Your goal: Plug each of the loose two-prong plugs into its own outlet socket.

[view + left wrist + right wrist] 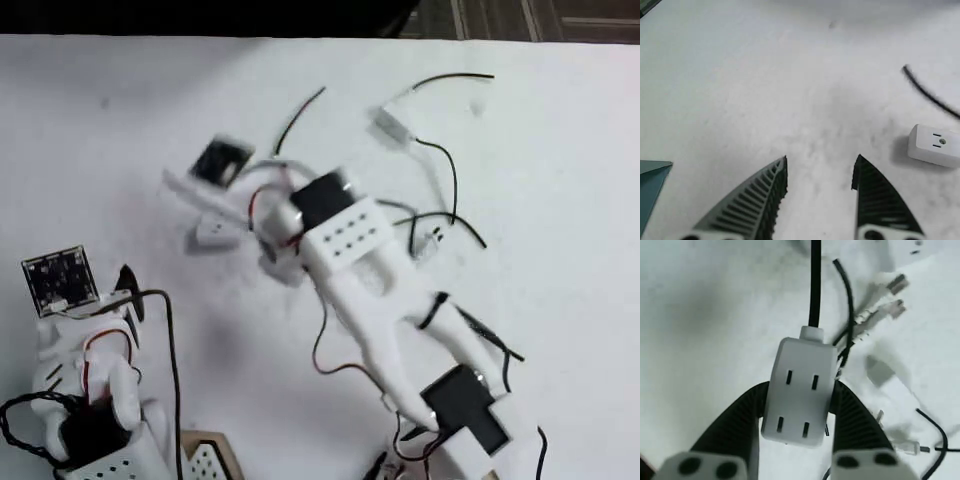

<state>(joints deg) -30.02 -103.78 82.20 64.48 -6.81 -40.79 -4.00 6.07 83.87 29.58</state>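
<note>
Right wrist view: right gripper [800,395] clamps one white plastic two-socket outlet block [802,365], two white plugs [892,285] beyond it; left wrist view: left gripper [821,160] stands apart, one white single-socket cube [935,145] beside.

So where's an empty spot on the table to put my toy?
The table is bare at the far left, beyond the left arm. It is also bare on the right, past the plugs. The middle is crowded with cords and the right arm.

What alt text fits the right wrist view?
The right gripper clamps a white outlet block with four slots facing the camera, a black cord running from its far end. Loose two-prong plugs on thin wires lie beyond on the white table.
</note>
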